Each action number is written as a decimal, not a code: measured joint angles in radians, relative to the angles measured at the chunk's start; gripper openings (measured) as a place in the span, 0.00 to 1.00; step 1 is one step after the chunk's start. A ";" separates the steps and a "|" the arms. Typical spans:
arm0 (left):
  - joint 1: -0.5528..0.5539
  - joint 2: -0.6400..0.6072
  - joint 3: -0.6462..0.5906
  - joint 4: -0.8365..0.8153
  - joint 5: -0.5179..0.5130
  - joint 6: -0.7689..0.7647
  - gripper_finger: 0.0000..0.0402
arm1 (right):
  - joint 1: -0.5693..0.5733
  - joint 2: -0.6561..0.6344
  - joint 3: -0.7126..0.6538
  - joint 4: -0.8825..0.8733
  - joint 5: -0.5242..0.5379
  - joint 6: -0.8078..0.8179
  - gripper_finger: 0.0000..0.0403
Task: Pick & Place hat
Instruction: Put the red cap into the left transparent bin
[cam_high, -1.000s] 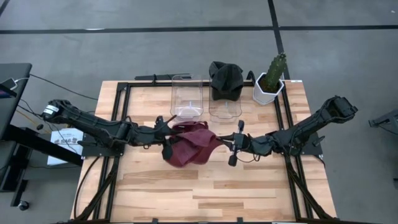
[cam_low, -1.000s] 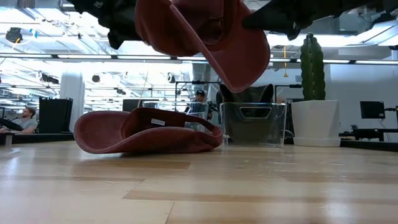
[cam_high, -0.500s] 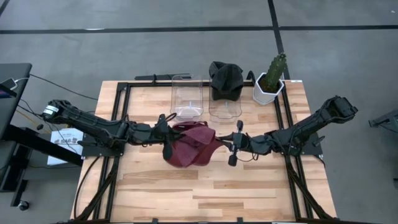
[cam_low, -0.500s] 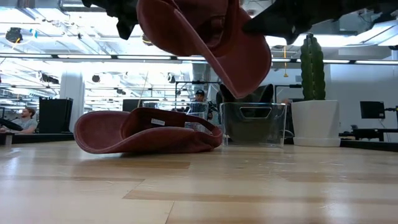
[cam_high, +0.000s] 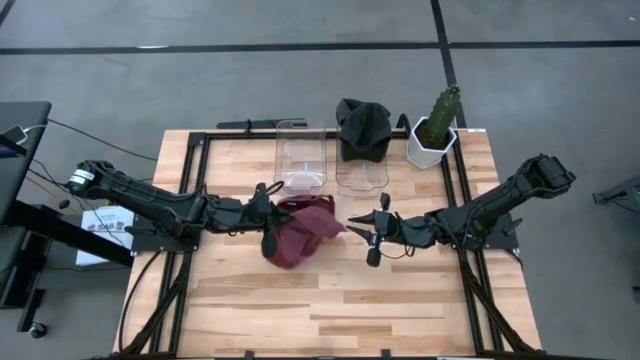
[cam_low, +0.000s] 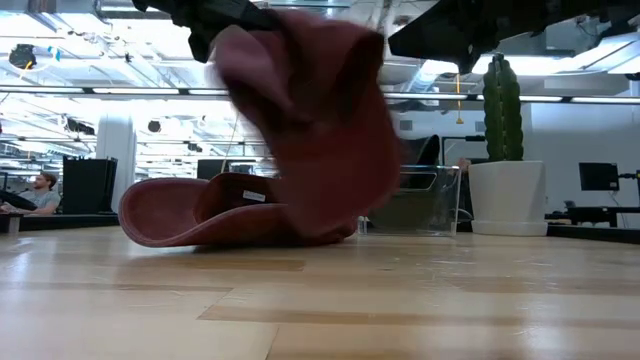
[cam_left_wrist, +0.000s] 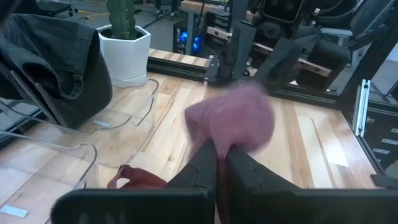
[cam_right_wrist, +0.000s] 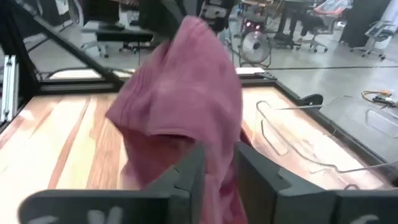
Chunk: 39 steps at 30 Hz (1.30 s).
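Observation:
A maroon hat (cam_high: 300, 235) hangs in the air over the middle of the table, blurred in the low view (cam_low: 310, 120). My left gripper (cam_high: 270, 213) is shut on its left side. My right gripper (cam_high: 355, 225) stands open just right of the hat; in its wrist view the hat (cam_right_wrist: 180, 93) hangs in front of its parted fingers. A second maroon hat (cam_low: 190, 215) lies brim-down on the table behind the hanging one. My left gripper pinches an edge of the hat's cloth (cam_left_wrist: 219, 138) between its two fingers. The fingers come nearly level from the table's left. The hat hangs slack below and beyond them, and I cannot tell whether its lower end touches the hat on the table.
Two clear plastic bins (cam_high: 300, 155) (cam_high: 362, 178) stand at the far middle, the right one with a dark hat (cam_high: 362, 128) on it. A cactus in a white pot (cam_high: 435, 130) is at the far right. People (cam_low: 45, 190) are in the room behind.
My right gripper has let go of the hat. The hat was stretched between both grippers; its right side has dropped and swung toward the table's left, and it now hangs from my left gripper alone. My left gripper has risen a little; my right arm has stayed nearly where it was.

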 joint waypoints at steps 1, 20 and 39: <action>0.000 0.000 0.000 0.000 0.000 0.000 0.02 | -0.002 0.000 0.000 -0.010 -0.008 0.001 0.20; -0.001 -0.057 0.067 -0.019 0.183 0.000 0.03 | 0.006 -0.056 0.000 -0.103 -0.008 0.019 0.30; 0.413 -0.194 0.127 -0.158 0.430 0.031 0.03 | 0.079 -0.217 0.000 -0.300 0.130 0.009 0.29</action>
